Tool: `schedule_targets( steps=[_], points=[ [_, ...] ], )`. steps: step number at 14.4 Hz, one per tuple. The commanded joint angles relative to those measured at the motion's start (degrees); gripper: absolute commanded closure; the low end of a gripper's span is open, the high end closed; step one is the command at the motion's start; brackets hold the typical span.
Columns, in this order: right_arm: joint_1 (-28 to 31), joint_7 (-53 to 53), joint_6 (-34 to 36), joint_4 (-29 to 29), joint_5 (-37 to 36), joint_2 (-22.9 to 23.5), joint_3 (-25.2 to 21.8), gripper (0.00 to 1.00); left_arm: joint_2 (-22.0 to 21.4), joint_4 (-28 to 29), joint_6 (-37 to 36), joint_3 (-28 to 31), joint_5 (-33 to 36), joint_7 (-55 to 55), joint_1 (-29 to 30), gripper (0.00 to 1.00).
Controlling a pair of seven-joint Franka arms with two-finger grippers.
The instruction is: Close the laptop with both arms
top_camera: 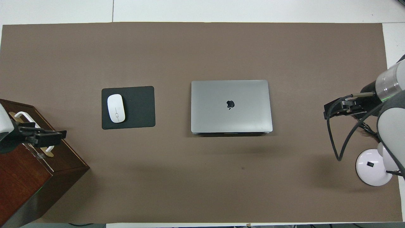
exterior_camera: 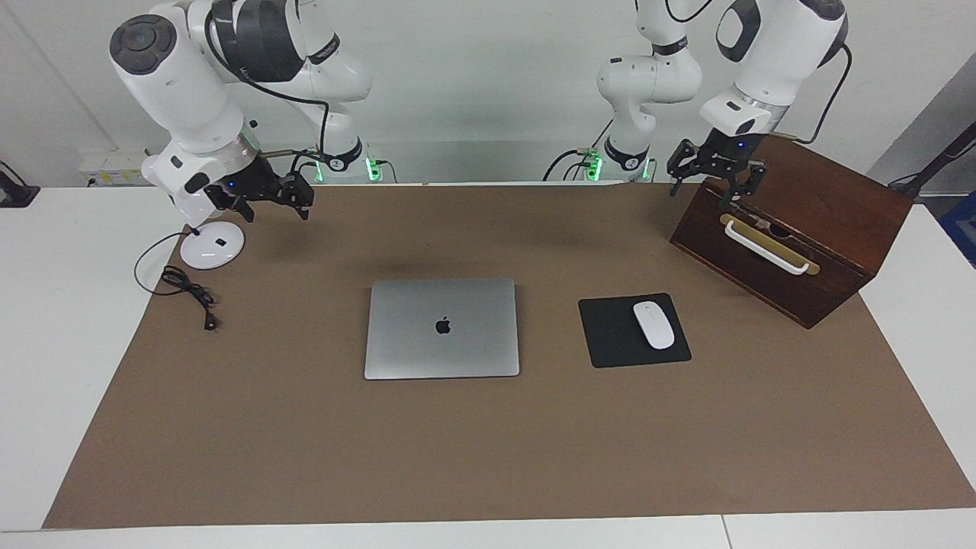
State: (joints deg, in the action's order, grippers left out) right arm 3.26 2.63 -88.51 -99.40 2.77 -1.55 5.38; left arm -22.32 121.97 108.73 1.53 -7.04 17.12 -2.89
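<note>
The silver-grey laptop (exterior_camera: 442,328) (top_camera: 231,106) lies closed and flat in the middle of the brown mat, apple logo up. Neither gripper touches it. My left gripper (exterior_camera: 715,181) (top_camera: 53,136) hangs open over the wooden box at the left arm's end of the table, with nothing between its fingers. My right gripper (exterior_camera: 278,207) (top_camera: 327,109) hovers open and empty over the mat's edge at the right arm's end, beside the lamp base, and waits there.
A dark wooden box (exterior_camera: 793,229) (top_camera: 34,171) with a white handle stands at the left arm's end. A black mouse pad (exterior_camera: 610,335) with a white mouse (exterior_camera: 653,325) lies beside the laptop. A white lamp base (exterior_camera: 212,245) and a black cable (exterior_camera: 187,293) sit under the right arm.
</note>
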Motion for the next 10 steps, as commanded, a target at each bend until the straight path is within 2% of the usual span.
schedule_targets(
  steps=[1, 10],
  points=[
    [0.25, -1.04, -0.7, -0.89, -0.57, -0.92, -0.02, 0.0, 0.7, -2.79, -2.21, -0.56, 0.0, 0.19, 1.92, 0.0],
    [0.25, -1.83, -1.14, -0.97, -0.74, -0.92, -0.02, 0.0, 0.7, -3.76, -3.96, -0.65, 1.75, -0.42, 1.92, 0.0]
  ],
)
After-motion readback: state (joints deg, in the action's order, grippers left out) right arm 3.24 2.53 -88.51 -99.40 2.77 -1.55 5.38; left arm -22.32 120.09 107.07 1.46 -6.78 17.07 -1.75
